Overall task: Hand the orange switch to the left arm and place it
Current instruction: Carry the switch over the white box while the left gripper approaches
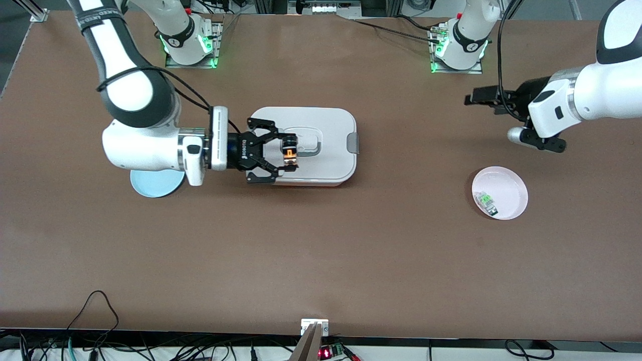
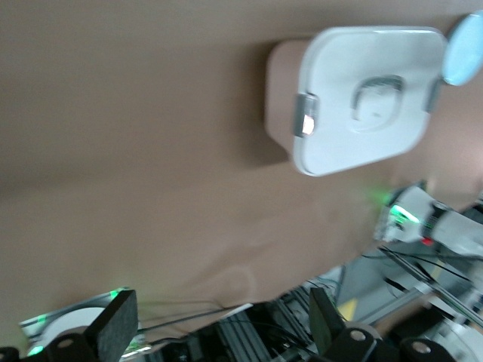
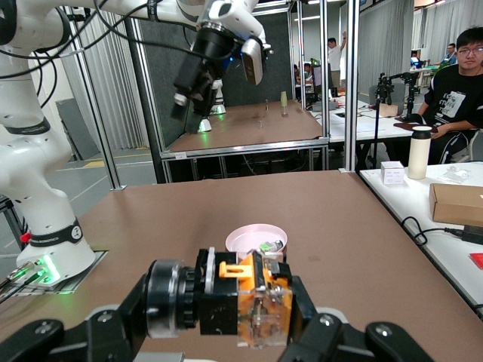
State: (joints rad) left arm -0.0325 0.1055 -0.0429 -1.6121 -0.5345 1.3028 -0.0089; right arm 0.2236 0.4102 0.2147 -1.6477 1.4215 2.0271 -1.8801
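Switch: the orange switch [image 1: 289,152] is held up in the air over the box [image 1: 328,165], above the lid's end toward the right arm, just beside the lid handle [image 1: 307,145].
Right gripper: the right gripper [image 1: 287,152] is clenched on the switch, its black claw jaws closed from either side; it is placed over the box.
Left gripper: the left gripper [image 1: 474,96] hangs over bare surface [image 1: 321,260] at the left arm's end, at about 12 o'clock from the pink plate [image 1: 511,186], well apart from the box. Its jaws are spread, with nothing between them.
Box: it rests on the surface with its lid on, a grey latch [image 1: 353,143] shown on the end toward the left arm.
Plates: a small green-and-clear part [image 1: 486,202] lies on the pink plate; a blue plate [image 1: 150,185] sits partly under the right arm, at about 8 o'clock from the box.
Front view only: both arms and both plates are seen together.
Right wrist view only: the switch [image 3: 253,302] is shown close up, black barrel and orange block between the jaws, with the pink plate [image 3: 245,238] farther off and the left gripper [image 3: 192,83] hanging high.
Left wrist view only: the two spread fingertips [image 2: 117,328] are shown, plus the box [image 2: 332,151] from the latch end and an edge of the blue plate [image 2: 464,49].
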